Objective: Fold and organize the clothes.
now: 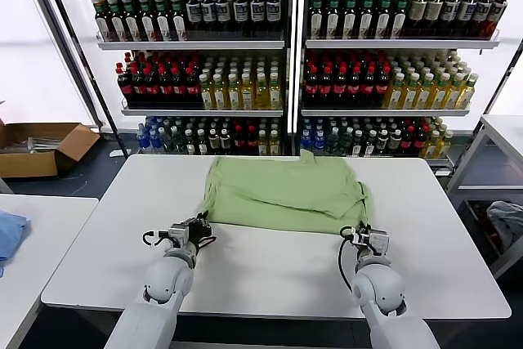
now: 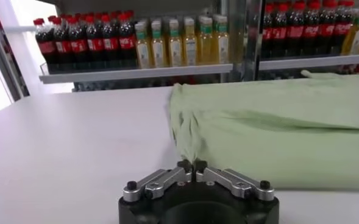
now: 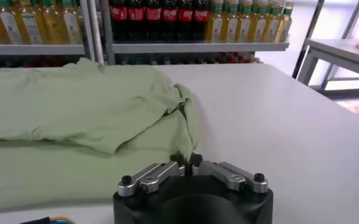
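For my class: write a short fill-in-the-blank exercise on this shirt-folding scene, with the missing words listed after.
1. The left gripper is shut on the ____ shirt.
2. The right gripper is ____ on the shirt's near edge.
3. The shirt lies on a ____ table.
4. The shelves behind hold rows of ____.

Missing words: green; shut; white; bottles

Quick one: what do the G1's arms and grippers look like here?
Both arms have rounded silver-grey shells. The left gripper and right gripper share a black body, silver linkage fingers with black screws, black tips. Black cables loop at each wrist; a yellow one shows by the right.
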Robot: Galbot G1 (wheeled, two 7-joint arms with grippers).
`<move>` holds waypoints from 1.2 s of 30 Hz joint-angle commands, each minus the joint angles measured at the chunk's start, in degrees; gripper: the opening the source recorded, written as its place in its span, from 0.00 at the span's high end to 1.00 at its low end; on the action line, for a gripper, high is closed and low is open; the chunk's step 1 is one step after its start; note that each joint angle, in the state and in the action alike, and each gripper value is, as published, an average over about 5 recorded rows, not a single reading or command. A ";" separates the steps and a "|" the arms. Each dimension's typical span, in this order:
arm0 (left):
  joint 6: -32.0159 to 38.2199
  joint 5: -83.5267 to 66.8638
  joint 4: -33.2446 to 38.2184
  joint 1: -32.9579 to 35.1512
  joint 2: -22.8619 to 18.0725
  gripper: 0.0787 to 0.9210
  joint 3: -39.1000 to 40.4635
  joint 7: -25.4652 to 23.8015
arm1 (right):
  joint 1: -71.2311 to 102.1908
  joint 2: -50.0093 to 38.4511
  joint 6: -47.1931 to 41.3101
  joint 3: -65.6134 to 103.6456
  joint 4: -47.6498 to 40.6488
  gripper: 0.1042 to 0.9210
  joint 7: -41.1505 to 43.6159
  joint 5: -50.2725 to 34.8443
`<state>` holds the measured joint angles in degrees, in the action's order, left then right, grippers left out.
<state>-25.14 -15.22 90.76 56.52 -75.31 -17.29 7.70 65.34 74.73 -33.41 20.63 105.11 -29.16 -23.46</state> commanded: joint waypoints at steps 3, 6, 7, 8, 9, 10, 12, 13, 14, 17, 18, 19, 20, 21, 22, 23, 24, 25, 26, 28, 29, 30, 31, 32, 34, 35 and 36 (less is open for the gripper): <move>0.00 1.38 21.90 16.74 1.79 0.99 -1.20 1.53 | 11.04 -0.23 0.29 0.56 13.82 0.96 -0.15 2.42; 0.75 3.08 27.03 24.03 2.36 0.99 -1.11 2.14 | 15.73 0.30 0.37 0.77 16.72 0.96 -0.16 4.21; 1.10 3.77 28.55 26.49 2.51 0.99 -1.17 2.27 | 17.49 0.67 0.39 0.98 17.74 0.96 -0.26 4.61; 1.43 4.48 29.85 28.65 2.63 0.99 -1.33 2.36 | 19.07 1.03 0.43 1.25 18.70 0.96 -0.26 4.96; 1.75 4.99 30.97 30.47 2.69 0.99 -1.61 2.39 | 20.52 1.33 0.52 1.54 19.58 0.96 -0.23 5.32; 2.03 5.48 32.01 32.09 2.76 0.99 -1.98 2.45 | 22.05 1.57 0.72 1.84 20.39 0.96 -0.12 5.77; 2.45 6.39 33.36 34.52 3.01 0.99 -2.73 2.43 | 24.66 1.72 1.54 2.52 21.42 0.96 0.19 7.33; 2.66 6.90 33.76 35.54 3.18 0.99 -3.09 2.41 | 25.79 1.67 2.02 2.83 21.77 0.96 0.37 8.23; 2.81 7.34 33.97 36.45 3.32 0.99 -3.39 2.43 | 26.81 1.55 2.45 3.07 21.99 0.96 0.58 9.01; 3.33 8.67 34.22 39.03 3.48 0.99 -3.88 2.54 | 29.31 0.91 3.20 3.44 22.85 0.96 1.47 10.27; 3.46 9.03 34.28 39.83 3.44 0.99 -3.93 2.57 | 29.80 0.70 3.30 3.49 23.07 0.96 1.67 10.38; 3.63 9.42 34.32 40.57 3.40 0.99 -3.99 2.54 | 30.09 0.48 3.35 3.60 23.17 0.96 1.75 10.43; 3.77 9.75 34.29 41.12 3.33 0.99 -4.08 2.52 | 30.11 0.33 3.37 3.76 23.16 0.96 1.72 10.47; 3.86 9.95 34.17 41.47 3.22 0.99 -4.19 2.50 | 29.83 0.15 3.31 3.98 22.99 0.96 1.67 10.48; 3.93 10.11 33.98 41.66 3.09 0.99 -4.30 2.47 | 29.40 -0.06 3.17 4.23 22.76 0.96 1.63 10.45; 3.99 10.22 33.77 41.73 2.96 0.99 -4.39 2.44 | 28.94 -0.28 2.99 4.45 22.52 0.96 1.61 10.42; 4.01 10.33 33.58 41.75 2.79 0.99 -4.44 2.43 | 28.54 -0.48 2.81 4.59 22.33 0.96 1.67 10.39; 4.03 10.46 33.37 41.79 2.57 0.99 -4.45 2.40 | 28.13 -0.74 2.60 4.64 22.03 0.96 1.73 10.37; 4.05 10.59 33.20 41.87 2.36 0.99 -4.43 2.35 | 27.87 -0.93 2.41 4.63 21.80 0.96 1.79 10.34; 4.15 10.96 32.85 42.07 1.92 0.99 -4.28 2.18 | 27.65 -1.20 2.29 4.50 21.10 0.96 1.84 10.37; 4.20 11.08 32.66 42.16 1.69 0.99 -4.19 2.05 | 27.58 -1.29 2.30 4.47 20.66 0.96 1.81 10.39; 4.23 11.12 32.49 42.20 1.53 0.99 -4.12 1.92 | 27.57 -1.31 2.37 4.50 20.27 0.96 1.76 10.40; 4.26 11.12 32.31 42.16 1.39 0.99 -4.06 1.80 | 27.60 -1.37 2.47 4.54 19.85 0.96 1.73 10.41; 4.30 11.05 32.09 42.04 1.27 0.99 -4.04 1.74 | 27.67 -1.45 2.58 4.61 19.58 0.96 1.70 10.40; 4.47 10.76 31.73 41.65 1.16 0.99 -4.06 1.72 | 27.93 -1.69 2.75 4.73 19.45 0.96 1.75 10.38; 4.63 10.56 31.58 41.35 1.11 0.99 -4.08 1.76 | 28.12 -1.80 2.81 4.77 19.60 0.96 1.79 10.37; 4.81 10.37 31.45 40.99 1.05 0.99 -4.10 1.81 | 28.32 -1.85 2.84 4.80 19.86 0.96 1.84 10.36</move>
<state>-21.12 -5.58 121.21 94.80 -73.65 -21.08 9.50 92.42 73.30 -30.76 25.09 125.01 -27.43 -13.82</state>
